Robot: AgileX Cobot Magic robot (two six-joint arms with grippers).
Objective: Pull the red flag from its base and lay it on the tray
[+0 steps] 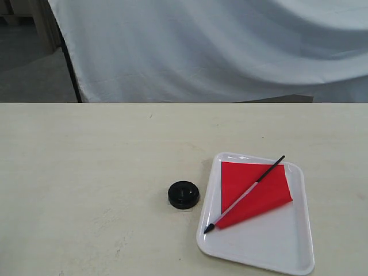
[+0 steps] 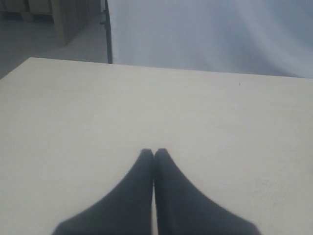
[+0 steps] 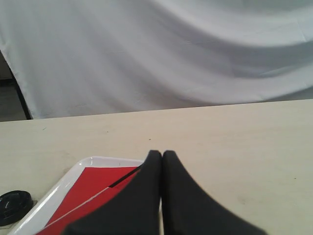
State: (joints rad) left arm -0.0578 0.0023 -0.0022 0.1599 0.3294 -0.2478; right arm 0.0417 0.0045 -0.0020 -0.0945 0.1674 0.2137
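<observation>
The red flag (image 1: 253, 192) lies flat on the white tray (image 1: 276, 241) at the front right of the table, its stick running diagonally across the cloth. The small black base (image 1: 183, 194) stands by itself on the table just left of the tray, nothing in its hole. Neither arm shows in the exterior view. My right gripper (image 3: 162, 153) is shut with nothing in it, held above the table with the flag (image 3: 93, 188), the tray (image 3: 58, 188) and the base (image 3: 13, 205) in sight beside it. Over bare table, my left gripper (image 2: 153, 152) is shut and holds nothing.
A pale wooden table (image 1: 86, 155) carries everything. A white cloth backdrop (image 1: 218, 46) hangs behind its far edge, with a dark pole (image 1: 72, 69) at the cloth's left side.
</observation>
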